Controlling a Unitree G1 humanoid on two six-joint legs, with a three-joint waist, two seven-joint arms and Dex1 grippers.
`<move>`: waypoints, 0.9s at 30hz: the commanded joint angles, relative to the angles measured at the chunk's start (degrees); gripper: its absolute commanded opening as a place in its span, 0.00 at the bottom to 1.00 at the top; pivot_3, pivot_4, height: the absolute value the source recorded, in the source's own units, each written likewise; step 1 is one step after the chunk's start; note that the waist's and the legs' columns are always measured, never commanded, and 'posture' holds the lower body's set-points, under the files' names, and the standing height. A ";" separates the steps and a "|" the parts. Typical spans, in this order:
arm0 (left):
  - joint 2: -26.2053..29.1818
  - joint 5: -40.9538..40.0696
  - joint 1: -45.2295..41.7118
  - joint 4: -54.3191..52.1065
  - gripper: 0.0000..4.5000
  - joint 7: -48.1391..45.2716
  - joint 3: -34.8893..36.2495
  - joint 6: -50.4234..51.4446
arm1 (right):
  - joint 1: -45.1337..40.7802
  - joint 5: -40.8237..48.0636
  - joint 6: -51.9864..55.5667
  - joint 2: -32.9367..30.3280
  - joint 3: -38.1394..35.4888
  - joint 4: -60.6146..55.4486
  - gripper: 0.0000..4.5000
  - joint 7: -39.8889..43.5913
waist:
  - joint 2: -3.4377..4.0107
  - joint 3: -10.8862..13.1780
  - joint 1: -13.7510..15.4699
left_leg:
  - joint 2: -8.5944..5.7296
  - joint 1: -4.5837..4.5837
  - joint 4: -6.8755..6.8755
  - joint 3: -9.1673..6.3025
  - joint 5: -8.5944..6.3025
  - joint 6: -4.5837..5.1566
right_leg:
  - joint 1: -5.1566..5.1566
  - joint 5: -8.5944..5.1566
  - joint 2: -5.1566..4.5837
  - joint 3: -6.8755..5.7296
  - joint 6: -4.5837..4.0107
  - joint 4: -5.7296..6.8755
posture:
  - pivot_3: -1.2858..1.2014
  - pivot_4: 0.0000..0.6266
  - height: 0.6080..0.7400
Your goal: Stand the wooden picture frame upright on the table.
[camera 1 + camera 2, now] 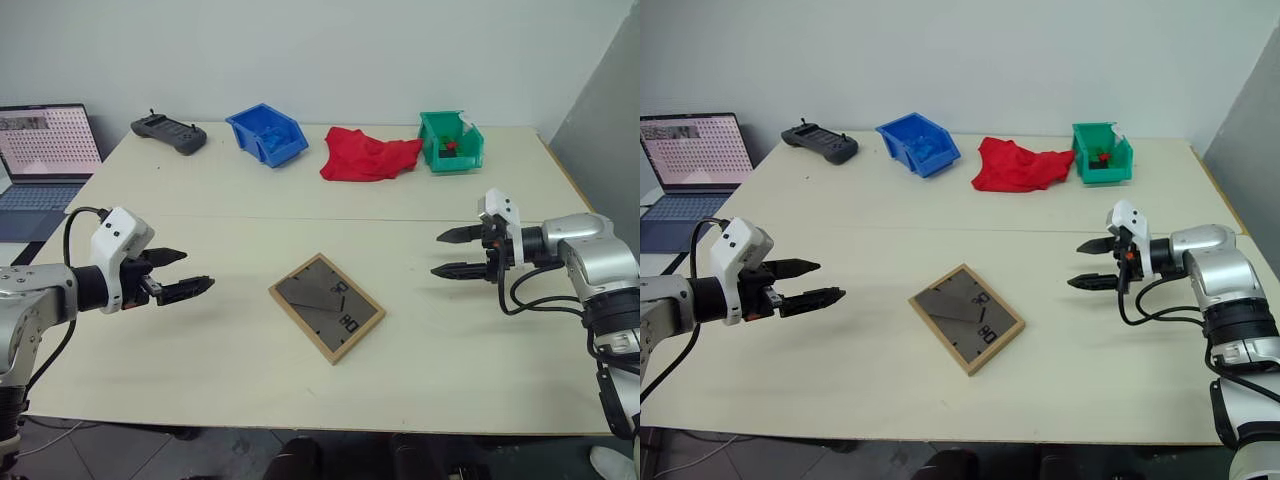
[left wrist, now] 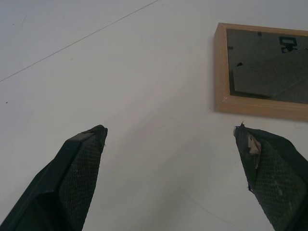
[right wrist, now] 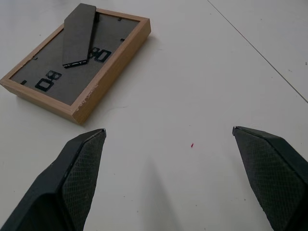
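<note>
The wooden picture frame [image 1: 326, 307] lies flat and face down near the middle of the cream table [image 1: 250, 200]. Its dark grey back with the stand flap and black marks faces up, and it also shows as the frame [image 3: 77, 60] in the right wrist view. My left gripper [image 1: 190, 272] hovers open to the frame's left, a hand's width away, with nothing between its fingers. To the frame's right my right gripper [image 1: 448, 252] is open too, pointing toward it and apart from it.
Along the far edge of the table sit a black controller [image 1: 168, 132], a blue bin [image 1: 267, 133], a red cloth [image 1: 367, 155] and a green bin [image 1: 451, 142]. A laptop [image 1: 45, 160] stands off the table's left side. A seam [image 1: 300, 217] crosses the tabletop.
</note>
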 commanded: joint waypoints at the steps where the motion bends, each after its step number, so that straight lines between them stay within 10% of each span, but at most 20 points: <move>1: 0.70 0.98 -1.04 -0.61 1.00 -1.00 -0.61 -2.61 | -1.43 0.20 -0.13 -0.36 -1.24 -1.68 1.00 0.53 | 0.00 0.00 0.00 | 0.00 0.00 0.00 0.00 0.00 0.00 | 0.00 0.01 0.00 0.00 0.00 0.01 | 0.52 0.24 1.00; 11: 1.22 0.69 0.11 -1.11 1.00 -4.13 -2.23 -2.59 | -1.93 -0.66 -1.46 1.56 -0.44 -1.06 1.00 0.69 | 0.01 0.00 -0.09 | 0.00 0.01 0.02 0.01 0.00 0.00 | 0.00 0.07 0.01 0.02 0.03 0.00 | 0.52 0.24 1.00; 27: -16.70 11.34 -0.60 -1.61 0.26 9.66 -16.42 -9.67 | 2.32 -8.64 -14.45 15.41 5.23 2.52 0.19 -8.90 | 0.00 0.00 0.12 | -0.03 0.00 0.31 0.04 0.01 0.00 | 0.04 0.21 0.03 0.09 0.10 0.11 | 0.52 0.24 1.00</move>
